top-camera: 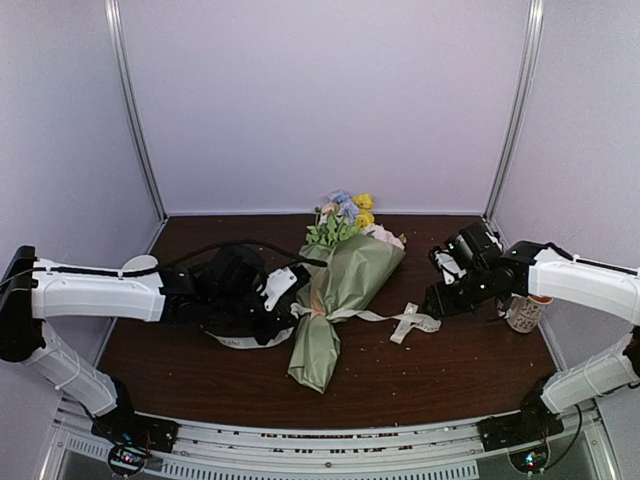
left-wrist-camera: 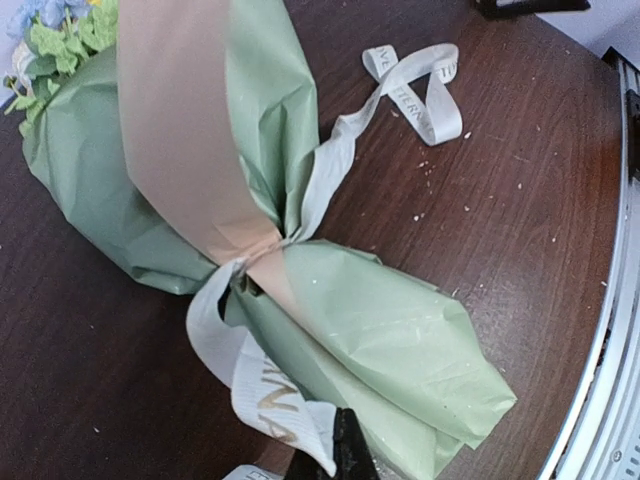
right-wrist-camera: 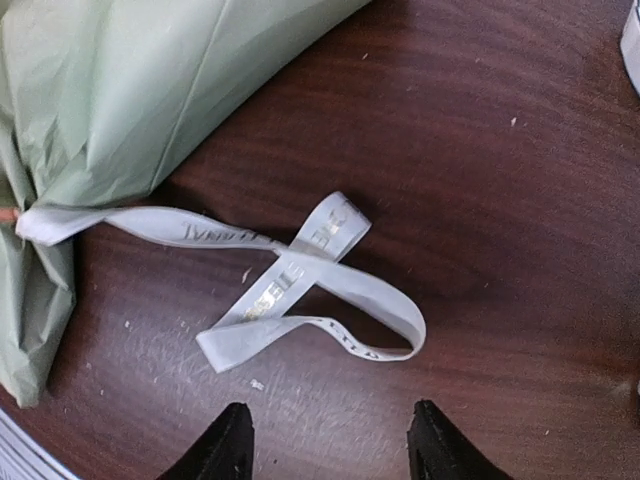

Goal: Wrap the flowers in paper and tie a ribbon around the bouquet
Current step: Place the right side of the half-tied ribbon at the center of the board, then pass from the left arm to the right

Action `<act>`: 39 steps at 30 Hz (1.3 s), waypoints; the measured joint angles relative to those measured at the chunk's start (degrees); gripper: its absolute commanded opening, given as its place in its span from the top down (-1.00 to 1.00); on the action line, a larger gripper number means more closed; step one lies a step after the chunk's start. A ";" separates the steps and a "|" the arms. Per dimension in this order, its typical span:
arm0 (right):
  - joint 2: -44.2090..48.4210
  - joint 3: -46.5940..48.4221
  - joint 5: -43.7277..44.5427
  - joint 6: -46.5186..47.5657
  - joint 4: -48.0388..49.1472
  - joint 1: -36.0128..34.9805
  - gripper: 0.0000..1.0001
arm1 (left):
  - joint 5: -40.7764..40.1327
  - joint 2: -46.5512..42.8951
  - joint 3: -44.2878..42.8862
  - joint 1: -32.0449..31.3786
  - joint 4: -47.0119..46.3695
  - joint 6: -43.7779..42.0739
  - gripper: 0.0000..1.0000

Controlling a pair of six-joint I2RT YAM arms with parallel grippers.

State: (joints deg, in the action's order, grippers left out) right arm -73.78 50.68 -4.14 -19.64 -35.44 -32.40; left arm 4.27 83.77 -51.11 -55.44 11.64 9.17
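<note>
The bouquet (top-camera: 340, 290) lies flat in the middle of the dark wooden surface (top-camera: 450, 380), between the two arms. Its long axis runs from the near side towards the far wall, leaning slightly right. The flowers (top-camera: 348, 212), blue, yellow and pink over green leaves, point away from the arm bases, and the narrow folded tail points back towards them.

Only the overhead view takes in the whole cone together with both arms and a pale patterned cup (top-camera: 525, 313) behind the right arm.

The left wrist view adds detail on the paper (left-wrist-camera: 400, 340). It is mostly sage green, with a broad tan band folded along the upper half, and it is cinched at the waist where the ribbon (right-wrist-camera: 300, 275) goes round it. In that view one ribbon end drops to the bottom edge, where the left claw (left-wrist-camera: 340, 462) is closed and pinches it.

The right wrist view shows the other ribbon end. It trails from the waist across the bare wood and lies loose in a flat crossed loop, lettering up. The right claw (right-wrist-camera: 332, 445) hangs just beside that loop with its two tips spread apart and nothing between them.
</note>
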 measured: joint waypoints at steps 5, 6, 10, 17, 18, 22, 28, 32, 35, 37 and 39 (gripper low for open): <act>4.52 -0.35 3.21 -1.84 -3.63 -6.51 -0.20 | 0.59 -3.76 -0.24 0.00 0.26 -2.93 1.00; 5.70 -0.22 4.17 -1.88 -4.04 -7.91 -0.18 | 1.09 -4.28 -0.37 0.00 0.31 -3.41 1.00; 8.81 0.85 4.57 0.22 -0.52 -17.11 -0.15 | 3.93 -6.05 -1.05 -0.02 0.22 -5.11 1.00; 9.84 2.23 -2.25 7.48 14.27 -28.48 -0.12 | 8.98 -6.58 -3.56 -2.78 0.20 -7.67 1.00; 9.84 2.21 -3.06 7.87 15.96 -28.57 -0.12 | 9.49 -6.49 -4.22 -3.28 0.20 -7.87 1.00; 10.97 -0.07 -5.07 8.83 23.54 -28.76 -0.12 | 11.45 -5.07 -7.82 -5.01 -0.39 -8.90 1.00; 12.48 -5.33 -6.43 8.81 30.25 -29.59 -0.12 | 14.75 -0.09 -10.23 -5.38 -2.62 -9.73 1.00; 11.69 -8.09 -6.60 8.70 34.62 -30.21 -0.12 | 14.53 2.47 -11.15 -5.38 -3.06 -10.97 1.00; 10.51 -10.14 -6.51 7.96 38.03 -30.29 -0.12 | 14.67 2.93 -11.19 -5.38 -4.28 -11.26 1.00; 9.35 -11.39 -6.01 7.15 40.28 -30.71 -0.12 | 15.15 3.19 -11.19 -5.38 -5.33 -10.97 1.00; 8.02 -12.31 -5.03 6.38 42.36 -31.87 -0.11 | 15.89 3.69 -11.13 -5.38 -6.93 -10.23 1.00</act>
State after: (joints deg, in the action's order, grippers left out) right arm -65.76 38.37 -9.17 -13.26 6.92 -64.27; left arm 20.16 87.46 -62.24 -60.82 4.71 -1.06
